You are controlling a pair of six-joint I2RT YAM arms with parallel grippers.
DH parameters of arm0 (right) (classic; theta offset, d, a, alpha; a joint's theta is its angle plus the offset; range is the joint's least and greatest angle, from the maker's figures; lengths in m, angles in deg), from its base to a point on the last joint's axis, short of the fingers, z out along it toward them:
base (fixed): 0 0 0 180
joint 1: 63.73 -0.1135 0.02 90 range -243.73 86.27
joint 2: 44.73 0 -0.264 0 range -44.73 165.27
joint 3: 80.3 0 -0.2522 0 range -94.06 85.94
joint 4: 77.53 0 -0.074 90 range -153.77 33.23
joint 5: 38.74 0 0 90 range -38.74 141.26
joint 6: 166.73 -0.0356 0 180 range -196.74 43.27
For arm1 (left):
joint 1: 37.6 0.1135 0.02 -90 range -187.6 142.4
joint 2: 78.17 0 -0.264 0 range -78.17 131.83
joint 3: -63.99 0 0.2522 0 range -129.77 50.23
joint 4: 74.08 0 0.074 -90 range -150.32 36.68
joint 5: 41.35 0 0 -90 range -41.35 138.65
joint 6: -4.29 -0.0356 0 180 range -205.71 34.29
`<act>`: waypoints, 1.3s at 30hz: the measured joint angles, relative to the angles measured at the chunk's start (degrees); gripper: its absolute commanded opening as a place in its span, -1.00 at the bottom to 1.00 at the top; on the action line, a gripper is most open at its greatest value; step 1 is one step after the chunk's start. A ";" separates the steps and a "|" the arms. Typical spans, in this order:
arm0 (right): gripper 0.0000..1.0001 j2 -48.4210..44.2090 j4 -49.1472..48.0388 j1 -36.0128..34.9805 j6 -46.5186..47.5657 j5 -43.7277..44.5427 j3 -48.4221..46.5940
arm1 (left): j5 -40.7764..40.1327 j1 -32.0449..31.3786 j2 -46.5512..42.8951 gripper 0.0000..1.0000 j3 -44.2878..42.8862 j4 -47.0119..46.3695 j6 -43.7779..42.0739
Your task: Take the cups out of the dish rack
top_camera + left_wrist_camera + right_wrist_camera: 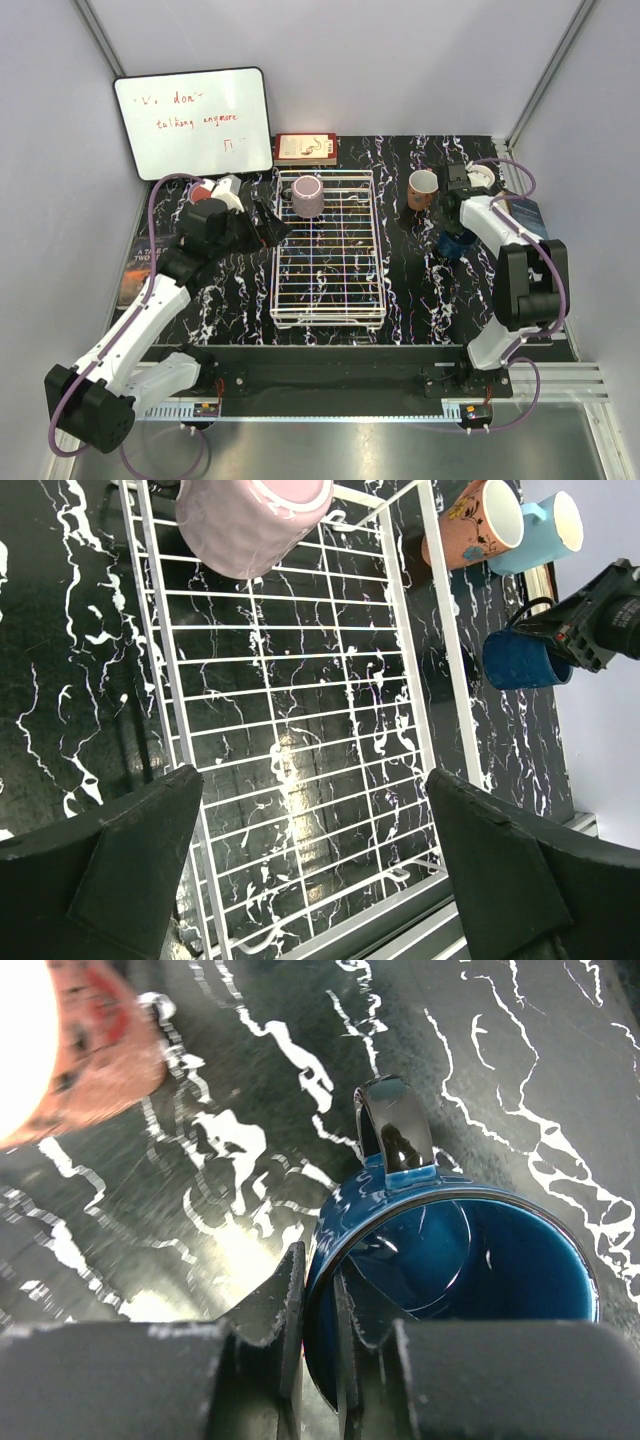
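The dark blue mug (470, 1260), rim-pinched by the right gripper (318, 1300), was judged due for release; the left gripper (310, 780) was spread wide near the mauve cup (250, 520).

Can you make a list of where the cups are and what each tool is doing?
Rack: holds one pink cup, far left corner
Table, right side: orange cup, light blue cup
Right tool: shut on dark blue cup's rim, right of rack
Left tool: open, by rack's left edge
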 measured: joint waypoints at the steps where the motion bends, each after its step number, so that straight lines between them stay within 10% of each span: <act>1: -1.00 0.98 -0.13 0.37 0.02 0.02 -0.22 | -0.13 0.00 0.00 0.98 0.00 0.20 -0.02; 19: -0.99 10.14 -1.57 1.68 0.28 4.07 -5.49 | -3.08 -0.33 0.90 0.97 0.00 1.55 -0.20; 39: 0.78 -7.98 -0.96 -3.08 0.15 2.73 -4.35 | -6.45 -0.48 1.14 0.98 -0.83 3.32 -1.44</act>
